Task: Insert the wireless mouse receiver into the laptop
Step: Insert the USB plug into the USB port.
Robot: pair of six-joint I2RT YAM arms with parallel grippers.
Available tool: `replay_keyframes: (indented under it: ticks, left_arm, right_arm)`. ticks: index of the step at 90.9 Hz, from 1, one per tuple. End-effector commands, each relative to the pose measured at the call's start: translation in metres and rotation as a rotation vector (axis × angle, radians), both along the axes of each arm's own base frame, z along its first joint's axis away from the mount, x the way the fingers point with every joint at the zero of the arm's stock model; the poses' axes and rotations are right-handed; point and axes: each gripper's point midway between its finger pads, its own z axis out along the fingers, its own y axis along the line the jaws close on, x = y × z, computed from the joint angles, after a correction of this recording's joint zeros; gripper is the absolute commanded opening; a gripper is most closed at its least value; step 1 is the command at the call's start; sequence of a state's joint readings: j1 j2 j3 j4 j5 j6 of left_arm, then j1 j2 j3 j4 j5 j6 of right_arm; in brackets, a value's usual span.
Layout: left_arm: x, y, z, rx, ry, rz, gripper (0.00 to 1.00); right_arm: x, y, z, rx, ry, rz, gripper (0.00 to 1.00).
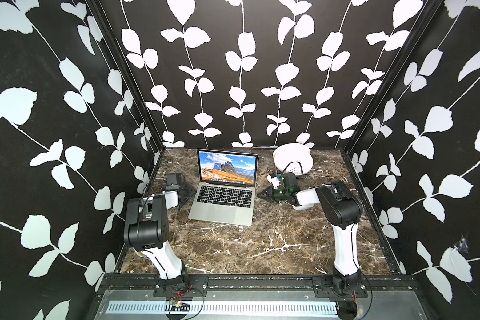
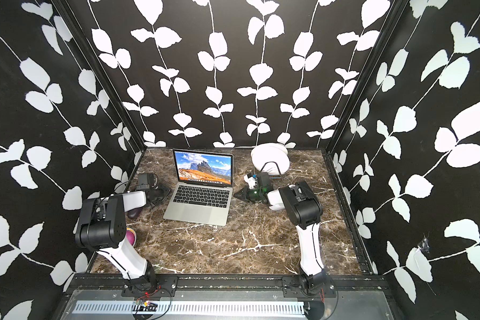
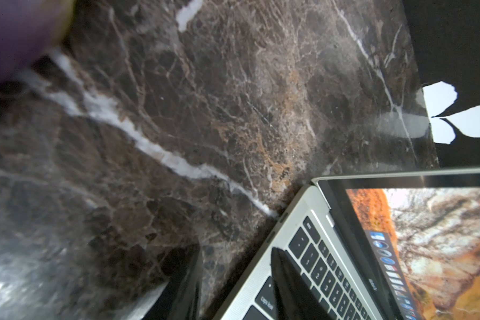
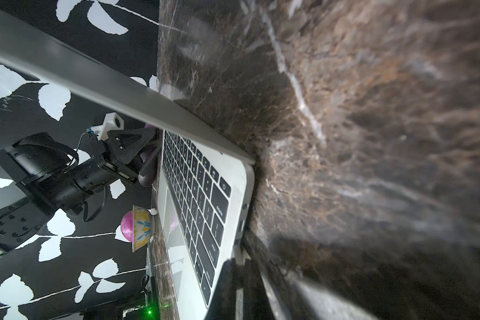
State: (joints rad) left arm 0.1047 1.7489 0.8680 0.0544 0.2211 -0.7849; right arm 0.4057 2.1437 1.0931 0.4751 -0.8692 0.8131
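The laptop (image 1: 223, 194), slim matte silver with black keys and a wide trackpad, stands open on the glossy brown marble table (image 1: 275, 241), which is veined in white. Its screen is lit with orange-and-blue mountains.

The left gripper (image 1: 188, 194) sits at the laptop's left edge. The left wrist view shows its two glossy black fingers (image 3: 288, 285) parted and straddling that edge, one over the keys near caps lock, the other over the marble beside the case.

The right gripper (image 1: 260, 194) lies low just beside the laptop's right edge, its pointed jaws closed together. Whether anything tiny is pinched there cannot be told.

The right wrist view alone shows small ports (image 4: 244, 206) along that edge. It also gives a clear look at a bowl (image 4: 142, 230), floral outside, with a round, glossy pink object inside.

Both top views show round white plates (image 1: 288, 158) standing upright at the back.
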Motion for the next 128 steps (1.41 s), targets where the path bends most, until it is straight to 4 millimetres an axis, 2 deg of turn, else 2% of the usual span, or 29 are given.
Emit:
replay_keyframes:
  ticks: [1,29,61,73,92,128]
  left_arm:
    - [-0.045,-0.005,-0.050,-0.023,0.213,-0.014,0.43]
    - [-0.045,-0.007,-0.055,-0.027,0.220,-0.025,0.43]
    - [-0.043,-0.008,-0.055,-0.029,0.220,-0.033,0.43]
    - [-0.042,-0.008,-0.055,-0.026,0.220,-0.039,0.43]
    - [-0.041,-0.008,-0.055,-0.021,0.223,-0.045,0.43]
    - [-0.032,-0.009,-0.053,-0.024,0.217,-0.059,0.43]
  right_arm:
    - [0.002,0.009,0.004,0.051,-0.015,0.018,0.00]
    - [0.004,0.009,0.003,0.049,0.010,0.010,0.00]
    - [0.012,0.009,0.013,0.156,0.005,-0.009,0.00]
    - [0.012,0.006,0.009,0.151,0.009,-0.015,0.00]
    - [0.012,-0.009,-0.011,0.030,0.067,-0.050,0.00]
    - [0.018,-0.010,-0.016,0.059,0.102,-0.063,0.00]
